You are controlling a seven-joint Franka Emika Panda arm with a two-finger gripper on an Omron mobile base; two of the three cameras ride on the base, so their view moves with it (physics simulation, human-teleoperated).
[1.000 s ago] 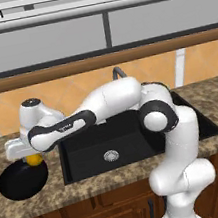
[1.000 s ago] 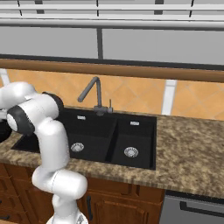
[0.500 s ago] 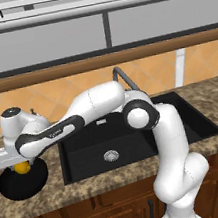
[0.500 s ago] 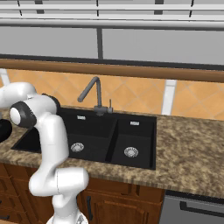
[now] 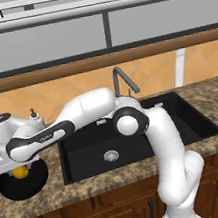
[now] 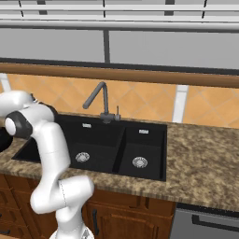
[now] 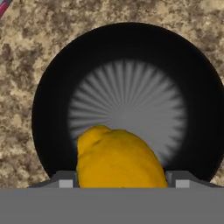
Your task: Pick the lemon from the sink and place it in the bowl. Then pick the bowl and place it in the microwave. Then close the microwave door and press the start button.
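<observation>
The lemon (image 7: 119, 158) sits clamped between the fingers (image 7: 119, 180) directly over the bowl (image 7: 52, 87) on the desk (image 7: 26, 52), so the placing step is in hand and next calls for letting go.

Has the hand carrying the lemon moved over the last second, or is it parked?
Yes. Against the fixed matte black sink, the hand has swung left and now holds the small yellow-orange lemon above the glossy black bowl.

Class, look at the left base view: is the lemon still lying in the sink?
No: the lemon is over the black bowl on the counter, left of the sink.
</observation>
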